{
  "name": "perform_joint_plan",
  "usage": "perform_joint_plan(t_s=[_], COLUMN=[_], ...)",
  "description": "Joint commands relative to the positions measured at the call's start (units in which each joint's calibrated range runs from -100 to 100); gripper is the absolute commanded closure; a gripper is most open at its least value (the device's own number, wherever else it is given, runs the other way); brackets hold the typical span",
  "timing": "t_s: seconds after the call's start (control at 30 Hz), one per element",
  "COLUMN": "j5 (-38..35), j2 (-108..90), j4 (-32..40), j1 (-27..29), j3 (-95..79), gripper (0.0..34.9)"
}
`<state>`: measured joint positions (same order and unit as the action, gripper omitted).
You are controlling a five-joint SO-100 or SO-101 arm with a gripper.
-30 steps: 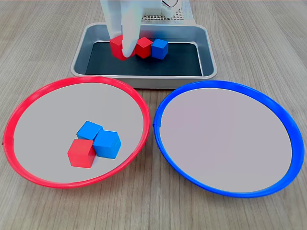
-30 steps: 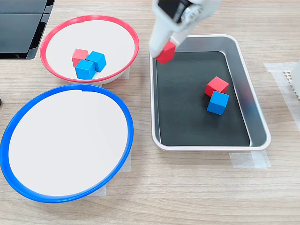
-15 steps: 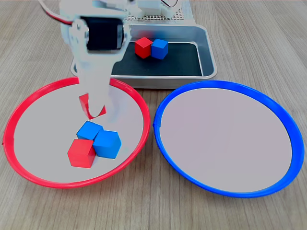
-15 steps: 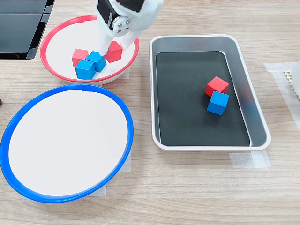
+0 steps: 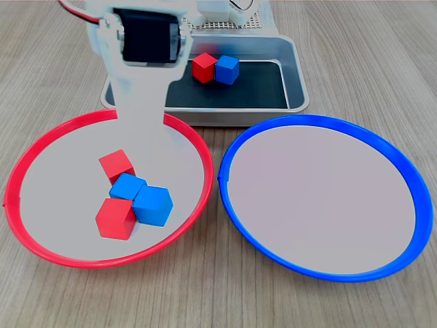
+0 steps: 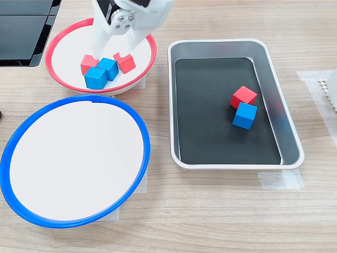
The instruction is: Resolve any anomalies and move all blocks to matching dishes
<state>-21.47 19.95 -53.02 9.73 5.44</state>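
The red-rimmed dish (image 5: 41, 147) filled the lower left of the first exterior view and sat at the upper left of the second exterior view (image 6: 63, 31). Four cubes lay inside it: a red cube (image 5: 117, 166) just below the arm, two blue cubes (image 5: 127, 186) (image 5: 152, 205) touching one another, and another red cube (image 5: 115, 218) at the front of the cluster. In the second exterior view the same group showed as a red cube (image 6: 125, 62) on the right, blue cubes (image 6: 108, 68) (image 6: 95, 78) in the middle and a red cube (image 6: 88, 64) on the left.

The white gripper (image 6: 117, 47) hung over the dish. Its fingers stood parted above the right-hand red cube, which rested on the dish floor; the gripper held nothing.

The blue-rimmed dish (image 5: 410, 178) lay at the lower right of the first exterior view and the lower left of the second (image 6: 21, 132), with no cubes in it.

The metal tray (image 5: 293, 61) (image 6: 274, 89) held one red cube (image 5: 204, 67) (image 6: 243, 97) and one blue cube (image 5: 227, 70) (image 6: 245, 116), touching side by side.
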Motion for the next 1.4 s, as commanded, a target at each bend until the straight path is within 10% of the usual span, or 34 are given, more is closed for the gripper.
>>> perform_joint_plan(t_s=[0.0, 0.47, 0.9, 1.37], j5=[5.7, 12.7, 11.7, 14.0], j2=[-1.7, 10.5, 14.6, -6.9], j4=[-1.5, 4.4, 3.4, -3.2], j1=[-1.9, -1.6, -2.2, -8.7], j3=[5.3, 11.6, 16.6, 13.0], gripper=[20.7, 18.9, 34.2, 34.7])
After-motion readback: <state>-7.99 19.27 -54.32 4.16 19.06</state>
